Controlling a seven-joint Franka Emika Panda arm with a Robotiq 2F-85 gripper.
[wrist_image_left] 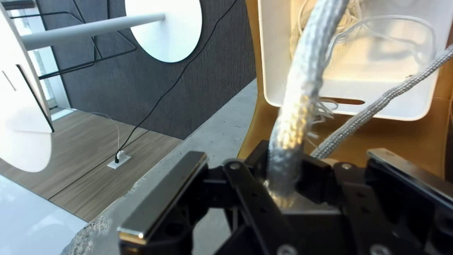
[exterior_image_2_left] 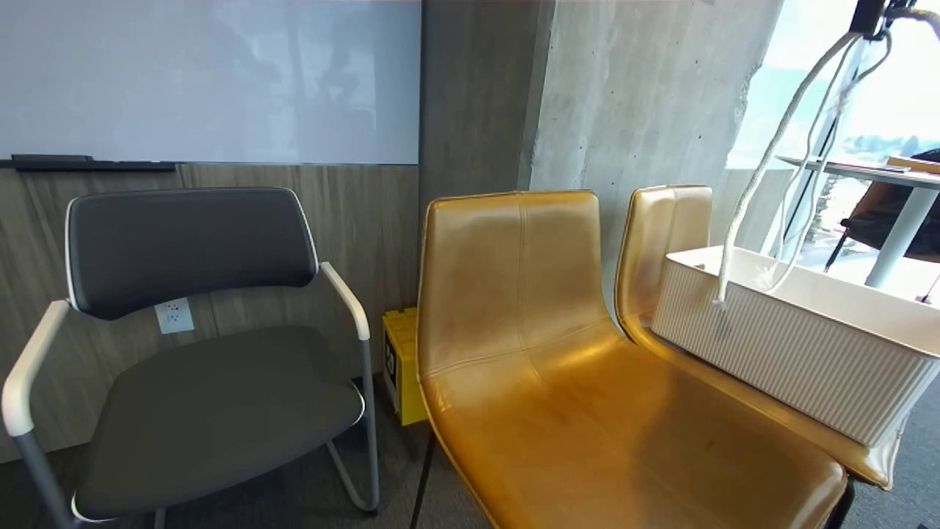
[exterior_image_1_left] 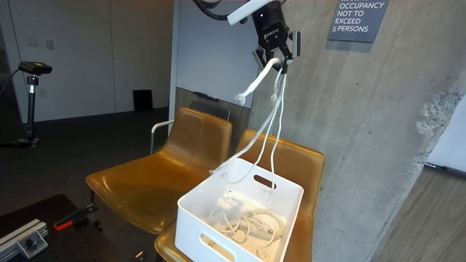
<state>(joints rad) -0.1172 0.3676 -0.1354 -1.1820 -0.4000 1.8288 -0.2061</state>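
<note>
In an exterior view I've got white ropes (exterior_image_1_left: 259, 81) pinched in the gripper (exterior_image_1_left: 279, 64), up around 12 o'clock from the bin (exterior_image_1_left: 190, 226), so that grab looks done, leaving the tangled cord (exterior_image_1_left: 255, 227) inside toward 6 o'clock.

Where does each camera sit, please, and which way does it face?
In an exterior view: off-robot, looking down into the bin; fingers and their mount at top.
In an exterior view: off-robot, facing a dark chair and whiteboard; fingers cut off, top right.
Wrist view: wrist-mounted, looking past the fingers, large at bottom, toward the bin below.
Both exterior views show the bin, tan chairs and held rope.
</note>
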